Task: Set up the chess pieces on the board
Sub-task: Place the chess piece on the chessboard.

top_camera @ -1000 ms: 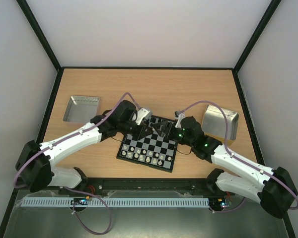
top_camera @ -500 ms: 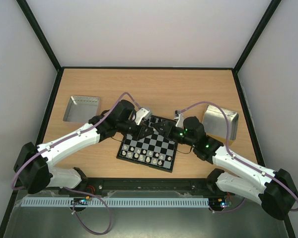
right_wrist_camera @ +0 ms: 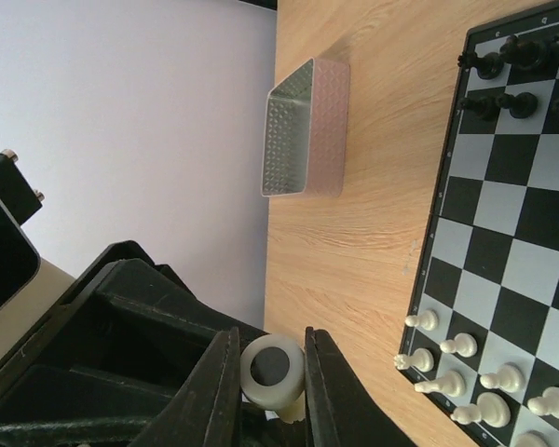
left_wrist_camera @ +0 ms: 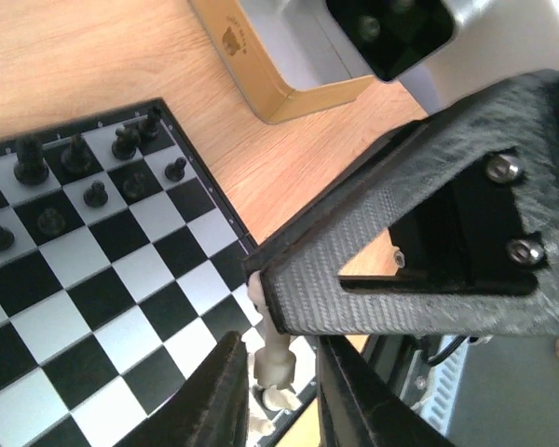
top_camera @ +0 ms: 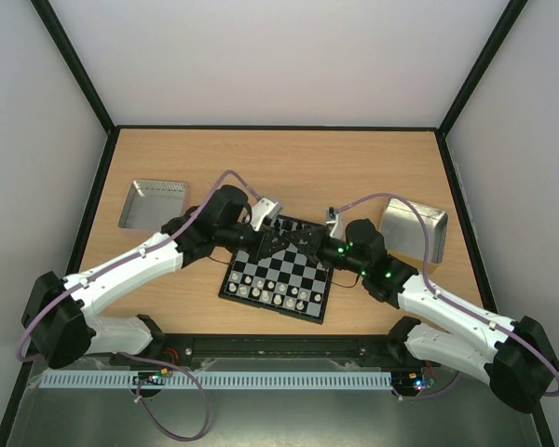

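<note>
The board (top_camera: 227, 289) lies at the table's middle front. Cream-white chess pieces (top_camera: 278, 298) stand on its near rows and black ones (left_wrist_camera: 74, 158) on its far rows. Both grippers meet just above the board's far edge. My right gripper (right_wrist_camera: 271, 340) is shut on the round base of a white piece (right_wrist_camera: 273, 370). In the left wrist view that white piece (left_wrist_camera: 278, 358) hangs from the right gripper's grey finger (left_wrist_camera: 401, 298). It sits between the black fingers of my left gripper (left_wrist_camera: 278, 343), which stands open with a gap on each side.
A shiny metal tray (top_camera: 154, 203) sits at the left of the table and another tray (top_camera: 412, 226) at the right, close behind the right arm. More white pieces (right_wrist_camera: 466, 372) line the board's corner under the right wrist.
My right gripper has closed on the white piece. My left gripper, which was shut on it, has opened a little. Both wrists have shifted slightly over the board's far edge.
</note>
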Robot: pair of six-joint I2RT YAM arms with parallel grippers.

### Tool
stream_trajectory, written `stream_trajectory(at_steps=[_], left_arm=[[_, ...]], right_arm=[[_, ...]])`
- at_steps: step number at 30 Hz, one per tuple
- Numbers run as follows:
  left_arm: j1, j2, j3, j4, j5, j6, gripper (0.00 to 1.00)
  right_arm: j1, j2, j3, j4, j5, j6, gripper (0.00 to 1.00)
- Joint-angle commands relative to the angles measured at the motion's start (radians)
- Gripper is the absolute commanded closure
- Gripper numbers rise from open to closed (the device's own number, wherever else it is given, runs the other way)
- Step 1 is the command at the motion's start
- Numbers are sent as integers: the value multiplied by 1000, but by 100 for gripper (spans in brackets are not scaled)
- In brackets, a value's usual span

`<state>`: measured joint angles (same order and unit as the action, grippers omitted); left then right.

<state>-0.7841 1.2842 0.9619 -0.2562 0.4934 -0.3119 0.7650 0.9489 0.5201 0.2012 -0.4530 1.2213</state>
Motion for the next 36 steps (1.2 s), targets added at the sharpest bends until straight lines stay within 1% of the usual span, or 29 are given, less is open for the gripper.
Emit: stream_trajectory(at_steps=[1, 3, 5, 7, 10, 12, 14, 18, 23, 27, 31, 36], left_arm=[[6, -50, 10, 61, 9, -51, 67], [11, -68, -5, 107, 11, -113, 51], [11, -87, -33, 185, 19, -192, 43], [10, -105, -71, 285, 36, -276, 42], [10, -127, -124, 402, 14, -384, 42], [8, -137, -158, 486, 9, -441, 42], [6, -139, -176, 536, 0, -475, 42], [0, -131, -193, 609, -32, -523, 45], [-8, -127, -223, 732, -29, -587, 50], [-24, -101, -221, 722, -50, -605, 56], [-36, -84, -225, 734, -52, -612, 60], [-43, -82, -226, 734, -58, -610, 71]], right_arm=[[0, -30, -24, 86, 34, 95, 90], [0, -48, -41, 149, 61, 152, 90], [0, -65, -55, 191, 86, 216, 91], [0, -86, -66, 229, 114, 277, 91], [0, -119, -74, 248, 156, 337, 91], [0, -133, -78, 251, 169, 368, 91], [0, -141, -84, 266, 171, 398, 91], [0, -142, -114, 329, 152, 469, 91], [-1, -141, -135, 375, 139, 515, 91], [0, -138, -151, 415, 137, 538, 91], [0, -127, -161, 453, 131, 550, 91], [0, -131, -176, 487, 141, 569, 91]])
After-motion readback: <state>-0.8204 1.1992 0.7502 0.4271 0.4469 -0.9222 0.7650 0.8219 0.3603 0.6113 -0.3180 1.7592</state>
